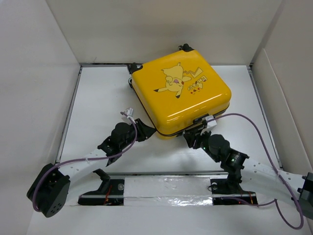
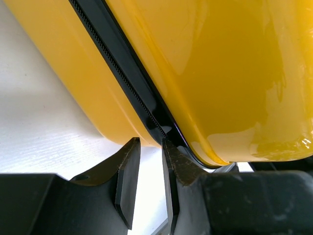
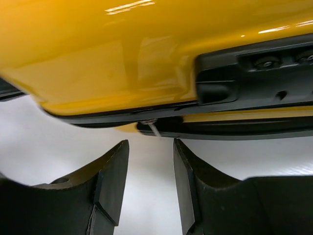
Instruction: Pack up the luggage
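The yellow suitcase (image 1: 181, 93) with the Pikachu print lies flat and closed on the white table, tilted with one corner toward me. My left gripper (image 1: 150, 131) is at its near left corner. In the left wrist view the gripper (image 2: 150, 144) is open by a narrow gap and empty, its tips against the black zipper seam (image 2: 122, 73). My right gripper (image 1: 190, 136) is at the near edge, below the black handle block (image 3: 254, 73). It (image 3: 150, 144) is open and empty, just short of a small silver pull (image 3: 152, 128) on the seam.
Black wheels (image 1: 132, 68) stick out at the suitcase's far left side. White walls enclose the table (image 1: 98, 112) on three sides. A taped strip (image 1: 166, 188) runs along the near edge between the arm bases. Purple cables loop beside both arms.
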`<move>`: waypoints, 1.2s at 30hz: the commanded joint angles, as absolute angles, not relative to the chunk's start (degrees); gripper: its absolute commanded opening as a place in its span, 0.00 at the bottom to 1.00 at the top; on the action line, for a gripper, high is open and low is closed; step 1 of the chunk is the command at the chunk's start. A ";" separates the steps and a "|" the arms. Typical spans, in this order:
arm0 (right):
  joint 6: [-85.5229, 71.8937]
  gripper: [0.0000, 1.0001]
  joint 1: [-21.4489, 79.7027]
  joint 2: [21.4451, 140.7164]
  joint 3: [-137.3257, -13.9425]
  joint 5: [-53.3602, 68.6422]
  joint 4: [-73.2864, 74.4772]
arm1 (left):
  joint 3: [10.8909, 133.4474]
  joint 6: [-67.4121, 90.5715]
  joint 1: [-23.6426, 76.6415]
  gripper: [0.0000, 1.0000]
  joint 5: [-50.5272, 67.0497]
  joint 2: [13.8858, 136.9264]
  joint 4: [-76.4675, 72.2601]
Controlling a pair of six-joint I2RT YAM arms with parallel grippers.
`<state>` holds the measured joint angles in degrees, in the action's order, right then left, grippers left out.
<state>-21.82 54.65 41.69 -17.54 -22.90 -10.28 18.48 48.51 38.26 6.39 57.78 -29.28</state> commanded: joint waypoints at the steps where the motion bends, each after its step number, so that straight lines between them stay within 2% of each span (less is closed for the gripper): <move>1: -17.76 0.47 50.90 44.11 -20.21 -16.89 -11.95 | 22.24 48.52 38.67 0.22 6.86 56.25 -36.47; 8: -16.70 0.47 49.13 50.53 -22.50 -11.87 -15.98 | 22.32 48.52 38.67 0.22 6.77 56.51 -36.74; 16: -15.38 0.45 49.13 56.86 -23.29 -12.83 -21.70 | 22.15 48.87 38.67 0.22 7.56 57.57 -37.88; 20: -16.08 0.36 49.13 59.06 -21.98 -15.73 -29.41 | 22.24 48.78 38.67 0.22 7.65 57.39 -37.71; 21: -16.26 0.28 49.13 59.76 -20.84 -15.73 -31.27 | 22.15 48.78 38.67 0.21 7.65 57.31 -37.71; 23: -16.78 0.19 49.13 60.38 -20.30 -16.25 -34.00 | 22.15 48.78 38.67 0.21 7.65 57.30 -37.62; 24: -16.96 0.09 49.83 60.99 -20.39 -17.30 -34.54 | 22.06 48.78 38.67 0.21 7.65 57.39 -37.70; 26: -17.05 0.00 51.58 61.26 -20.74 -17.93 -35.06 | 22.24 48.87 38.67 0.21 7.82 57.92 -38.32; 30: -17.49 0.00 57.99 62.31 -22.49 -18.72 -32.35 | 23.38 49.66 38.67 0.21 8.44 59.76 -40.69; 36: -19.69 0.00 73.37 68.19 -28.55 -20.04 -22.78 | 26.98 49.83 38.67 0.21 6.60 62.22 -42.54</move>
